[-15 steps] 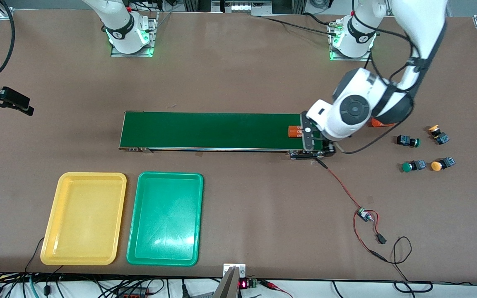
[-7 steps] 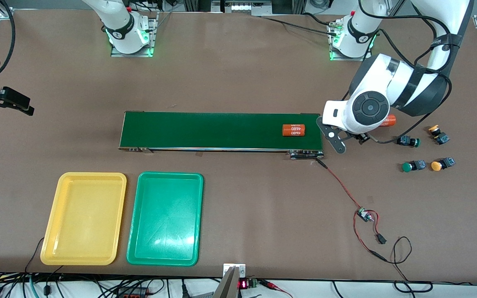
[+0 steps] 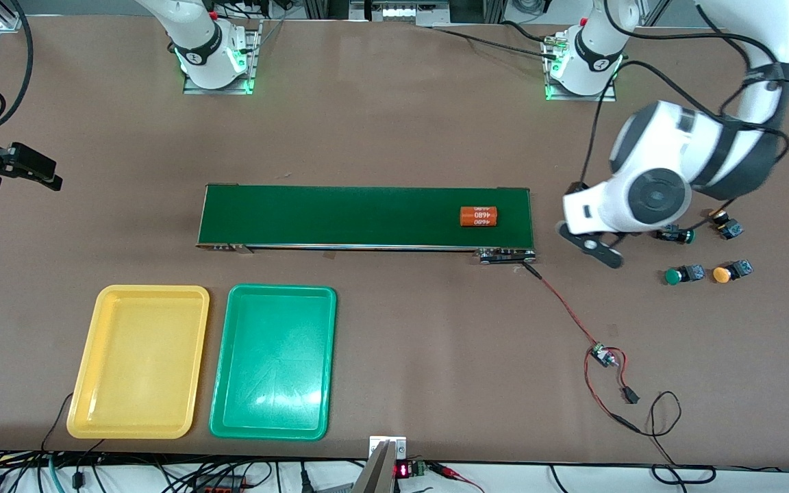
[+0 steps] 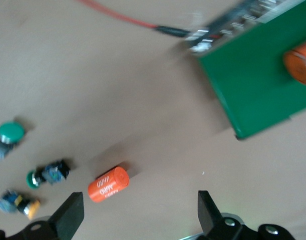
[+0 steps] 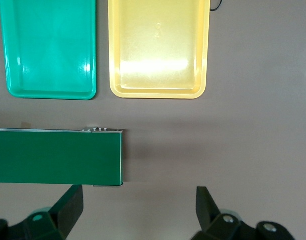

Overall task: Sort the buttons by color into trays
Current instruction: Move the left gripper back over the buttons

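Gripper of the right arm (image 5: pixel 137 212): fingers wide apart, nothing between them. It hangs high over the right arm's end of the table and waits. Below it lie the end of the conveyor belt (image 3: pixel 340 216) and both trays.

Trays: yellow tray (image 3: pixel 151 290) and green tray (image 3: pixel 281 289) side by side, nearer the front camera than the belt, well apart from either hand. Both hold nothing.

Belt: one orange cylinder (image 3: pixel 479 216) lies on it near the end toward the left arm. Not a task item.

Left gripper (image 4: pixel 138 217): fingers spread, holding nothing. It hovers over bare table between the belt's end and the buttons. A second orange cylinder (image 4: pixel 108 184) lies on the table just under the hand.

Buttons: all four on the table just beside the left hand, toward the left arm's end. The closest is a green one (image 3: pixel 675 235), then a yellow one (image 3: pixel 723 222). The other green (image 3: pixel 682 275) and yellow (image 3: pixel 732 272) lie nearer the front camera. All lie on their sides, apart from each other. None sorted yet.

Handling, my judgement: light, rigid plastic, no crush risk at modest force. Round caps look smooth and likely to slip or roll. Better to pinch across the squarish black-and-blue body, fingers on its flat sides.
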